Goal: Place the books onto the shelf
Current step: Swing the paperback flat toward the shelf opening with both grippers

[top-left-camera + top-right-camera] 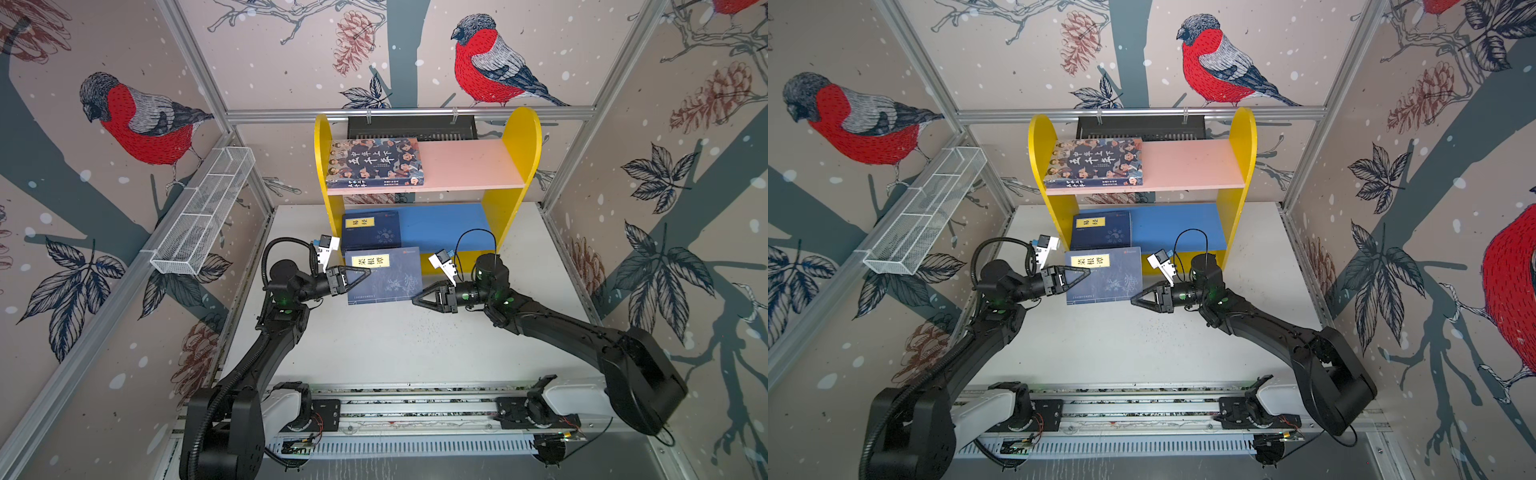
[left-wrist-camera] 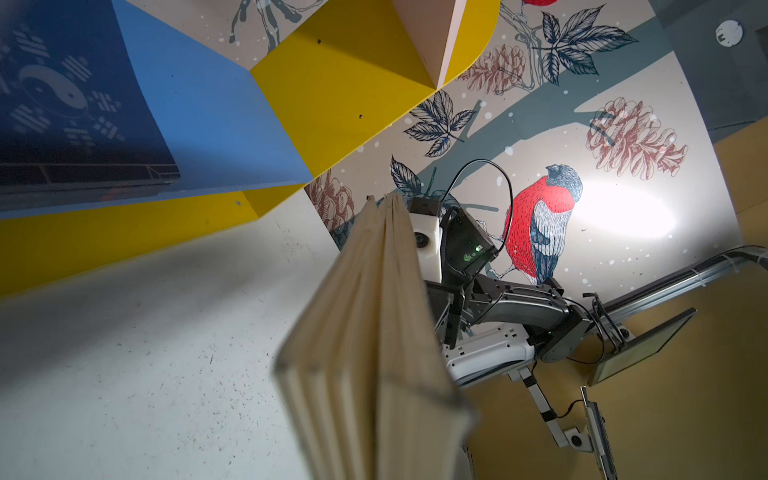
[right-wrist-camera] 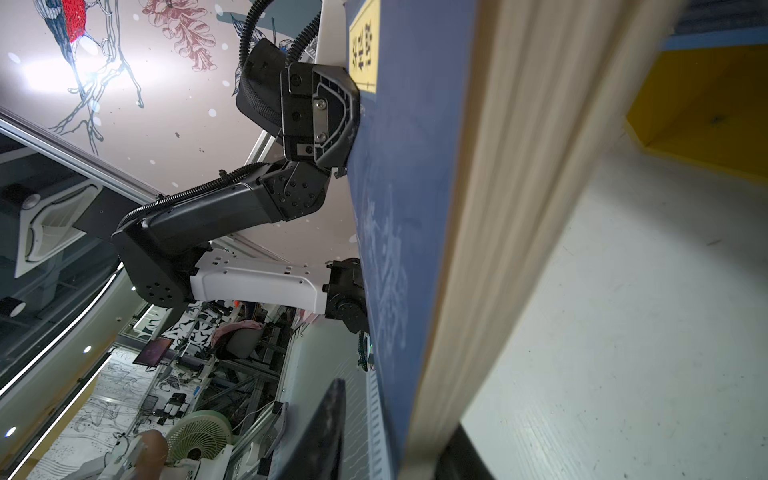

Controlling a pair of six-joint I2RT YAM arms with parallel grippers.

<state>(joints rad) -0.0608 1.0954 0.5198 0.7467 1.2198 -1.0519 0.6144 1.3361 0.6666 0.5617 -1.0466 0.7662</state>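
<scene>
**Two Grippers at One Stack of Books**

Two books already lie flat on the shelf (image 1: 519, 158). You find the illustrated book (image 1: 374, 162) on the pink upper board (image 1: 469, 164), against the left yellow side. You find a single navy book (image 1: 370, 230) on the blue lower board (image 1: 449, 226), also at the left end.

The stack of navy books (image 1: 386, 278) is not on the shelf. Look for it just in front of the lower board, between the two arms. Its cover faces up and its yellow label (image 1: 370, 261) points toward the shelf. In both top views its far edge overlaps the near edge of the single navy book. You cannot tell whether the two touch, or whether the stack clears the table (image 1: 415, 345).

Left gripper (image 1: 363, 272) — pressed together on the left edge of the stack. In the right wrist view, one of its fingers (image 3: 332, 116) lies flat on the blue cover just beside the label. In the left wrist view, the cream page edges of the stack (image 2: 374, 332) run out from between the jaws.

Right gripper (image 1: 417, 301) — positioned at the near right corner of the stack. In the right wrist view, the stack (image 3: 415, 208) runs through the middle of the picture, with a dark finger shape on each side of it at the lower edge. You cannot tell whether the jaws pinch that corner or only stand around it.
</scene>
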